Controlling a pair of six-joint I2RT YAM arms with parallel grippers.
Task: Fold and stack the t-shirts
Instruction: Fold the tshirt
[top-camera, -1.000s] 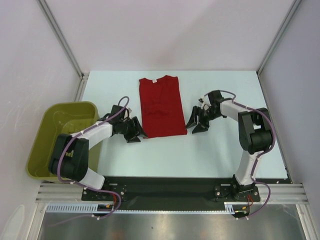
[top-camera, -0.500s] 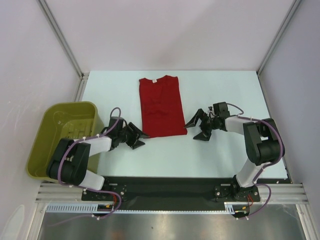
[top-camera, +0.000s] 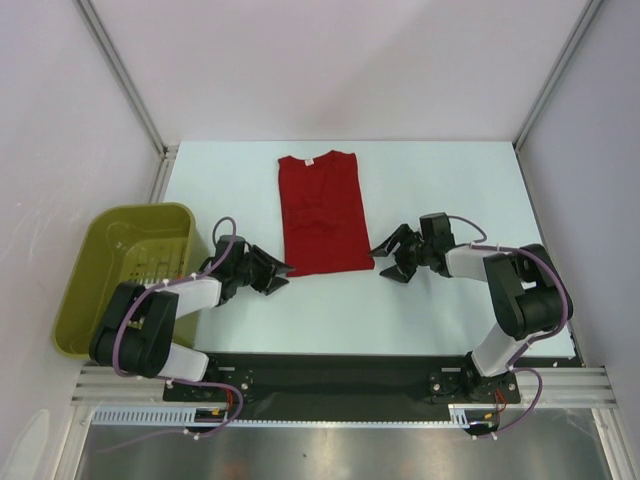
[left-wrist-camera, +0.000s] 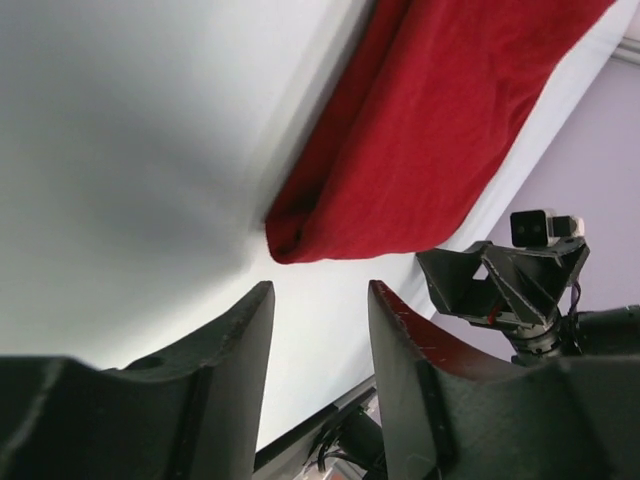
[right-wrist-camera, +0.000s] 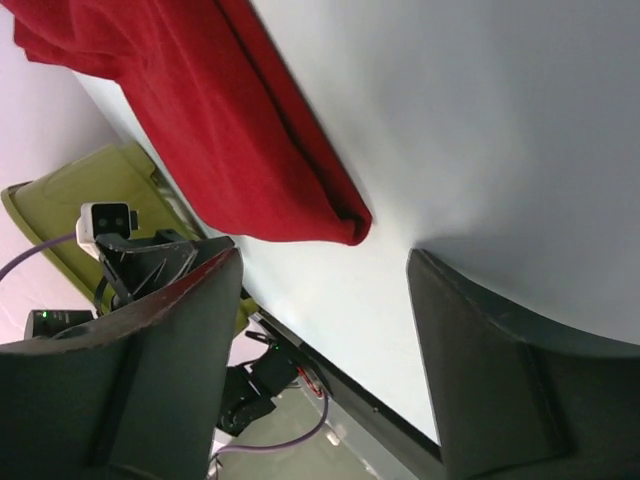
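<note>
On the white bench (top-camera: 440, 190) a dark red t-shirt (top-camera: 320, 215) lies flat at 12 o'clock from the middle, folded lengthwise into a narrow rectangle with the round neck at the far end and the hem nearest the arms. An olive basket (top-camera: 80, 275) sits off the bench's edge at 9 o'clock. The left end effector (top-camera: 281, 278), at 7 o'clock of the shirt, and the right end effector (top-camera: 384, 265), at 5 o'clock, are both jaws apart and hold nothing, while the small white neck label (top-camera: 310, 160) is too small to read and the sleeves are hidden in the fold.
</note>
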